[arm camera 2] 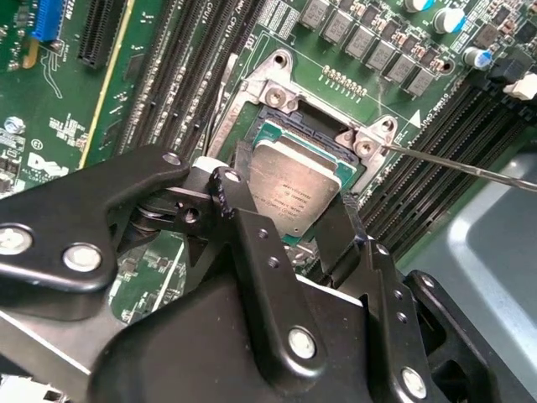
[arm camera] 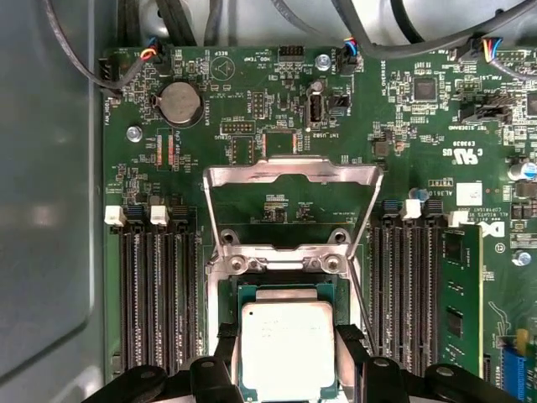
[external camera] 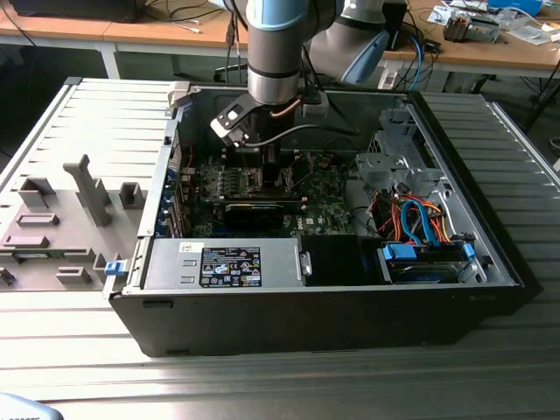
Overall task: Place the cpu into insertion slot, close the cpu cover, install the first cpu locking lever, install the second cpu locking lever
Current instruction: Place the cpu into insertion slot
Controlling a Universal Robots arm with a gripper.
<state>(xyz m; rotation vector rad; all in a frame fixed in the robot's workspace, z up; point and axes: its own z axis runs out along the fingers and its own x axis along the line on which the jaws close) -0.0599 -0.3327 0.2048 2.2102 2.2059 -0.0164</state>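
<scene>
In the exterior view, the grey and blue arm (external camera: 278, 52) reaches down into the open black computer case (external camera: 490, 262), over the green motherboard (external camera: 328, 210).

In the second wrist view, the gripper (arm camera 2: 294, 200) is clenched on the cpu (arm camera 2: 294, 185), a flat square chip with a matt grey-beige metal face and a thin green edge. Slim black fingers (arm camera 2: 240, 166) press its opposite sides. The chip sits over the insertion slot (arm camera 2: 273, 84), a square socket with a silvery stamped rim and dark centre; whether it is seated cannot be told. A thin wire lever (arm camera 2: 470, 166) slants away from the slot's corner.

In the first wrist view, the cpu (arm camera: 288, 346) lies within the insertion slot's (arm camera: 285, 262) rim, gripped by the gripper (arm camera: 288, 351). The cpu cover (arm camera: 294, 172), a thin shiny metal frame with a square window, stands swung open beyond the slot. Long black memory slots (arm camera: 159, 294) flank the slot on both sides.
</scene>
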